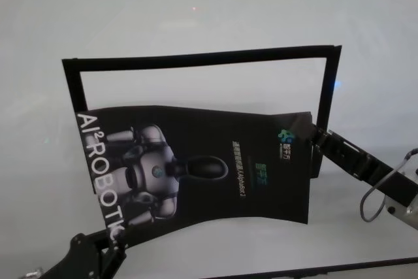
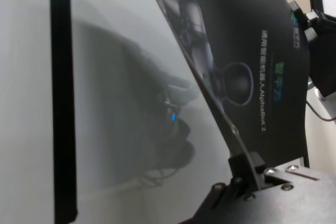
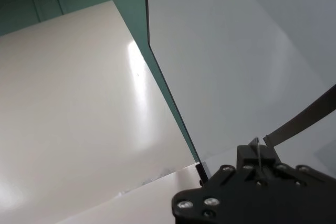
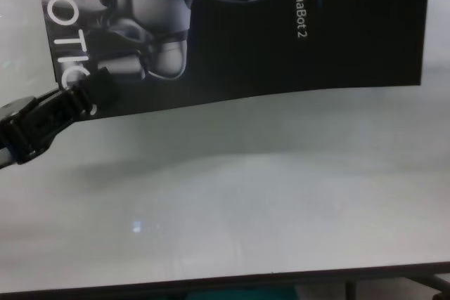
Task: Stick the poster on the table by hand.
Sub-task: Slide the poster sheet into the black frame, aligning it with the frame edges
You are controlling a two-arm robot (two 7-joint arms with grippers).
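Both end effectors are clamping the poster (image 1: 196, 164): my left end effector (image 1: 111, 234) is pinching its near-left corner by the big white letters, and my right end effector (image 1: 316, 136) is pinching the far-right corner beside the small logo. Between them I am holding the sheet over the middle of the table (image 1: 196, 17), bowed and apparently lifted off the surface; the chest view shows its near edge curving above a soft shadow. Beyond it, a black strip frame (image 1: 196, 58) is lying on the table, outlining three sides of a rectangle, and the sheet's far part is overlapping that outline.

As I judge it, the risk is skew. The sheet is sitting slightly rotated against the frame, so lowering it now could set it crooked. Uneven tension between my two grips could also put a crease or trapped bubble in the middle, and a thin pinch on a slick corner might slip.

The poster is thin, flexible and glossy black, printed with a silver-grey robot. The table is smooth, white and reflective, which I expect gives little friction for sliding corrections.
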